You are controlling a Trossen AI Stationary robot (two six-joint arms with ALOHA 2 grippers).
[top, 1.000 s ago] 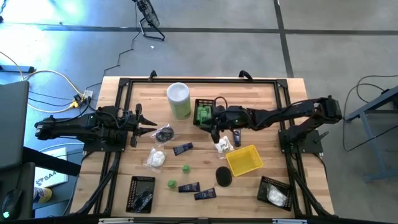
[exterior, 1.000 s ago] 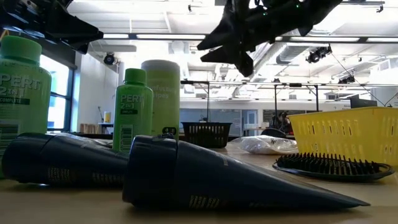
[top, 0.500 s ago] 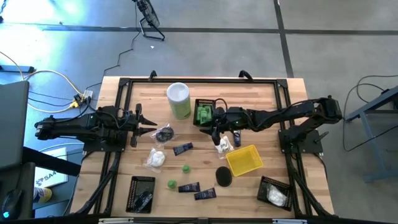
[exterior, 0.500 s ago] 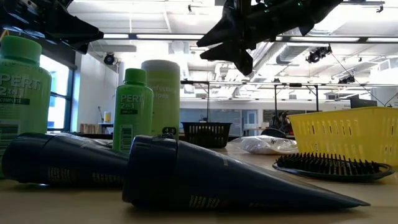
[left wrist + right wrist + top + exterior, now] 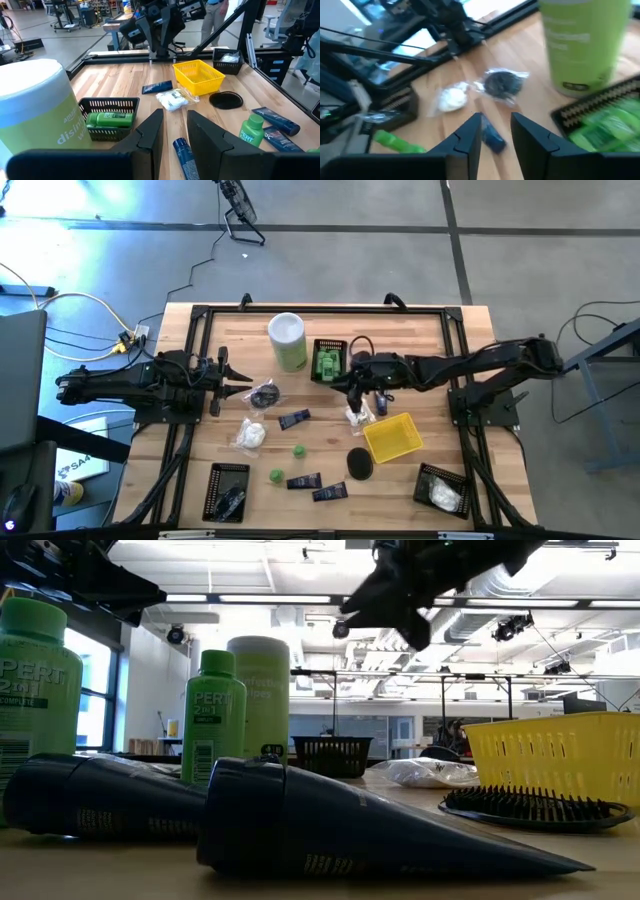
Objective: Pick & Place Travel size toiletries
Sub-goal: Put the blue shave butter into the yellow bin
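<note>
The right gripper (image 5: pixel 352 387) is held above the middle of the wooden table (image 5: pixel 440 360), just beside the black mesh basket (image 5: pixel 329 360) that holds little green bottles (image 5: pixel 327 364), with a white soft packet (image 5: pixel 357 416) and a dark navy tube (image 5: pixel 380 404) lying close below it and the yellow mesh basket (image 5: pixel 392 437) next to those. In the right wrist view its two dark fingers (image 5: pixel 470 135) are seen slightly parted with a narrow gap, and nothing is pinched between them. The remaining toiletries are scattered across the table: another navy tube (image 5: pixel 294 419), a wrapped dark round piece (image 5: pixel 264 395), a second white packet (image 5: pixel 251 434), two loose green bottles (image 5: pixel 298 450) and two more tubes (image 5: pixel 304 481) near the front edge. The step in hand is judged to be a reach for the next item, probably the packet or tube beside the yellow basket, though the target cannot be told for certain from above. For a clean grasp the fingers should be spread wider before descent, centred across the item's narrow width, and lowered straight so that the basket rim is not struck. The left gripper (image 5: pixel 237 379) waits at the table's left side, its fingers (image 5: pixel 150 131) narrowly parted and empty.
</note>
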